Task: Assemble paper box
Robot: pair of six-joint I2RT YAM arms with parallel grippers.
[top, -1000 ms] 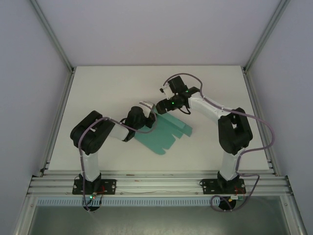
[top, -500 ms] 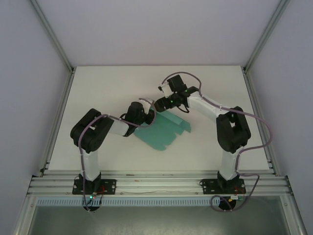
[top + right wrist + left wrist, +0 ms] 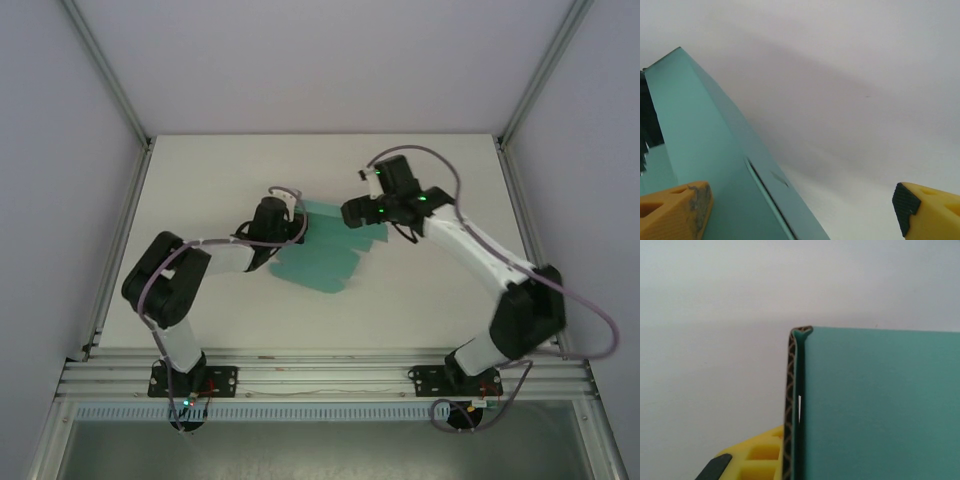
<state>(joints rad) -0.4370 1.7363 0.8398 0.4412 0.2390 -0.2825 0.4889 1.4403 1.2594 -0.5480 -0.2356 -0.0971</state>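
Teal-green thin card paper box (image 3: 325,262) on white desk (image 3: 200,180); left claw (image 3: 292,220) clamps its corner, right claw (image 3: 348,214) released. Held at one corner, it may twist or crease.

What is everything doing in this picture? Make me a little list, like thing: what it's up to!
paper box: teal card sheet lying on the table, not yet a finished box
left gripper: jaws shut on one edge of the paper box
right gripper: jaws open wide, next to the far edge of the card
table: white
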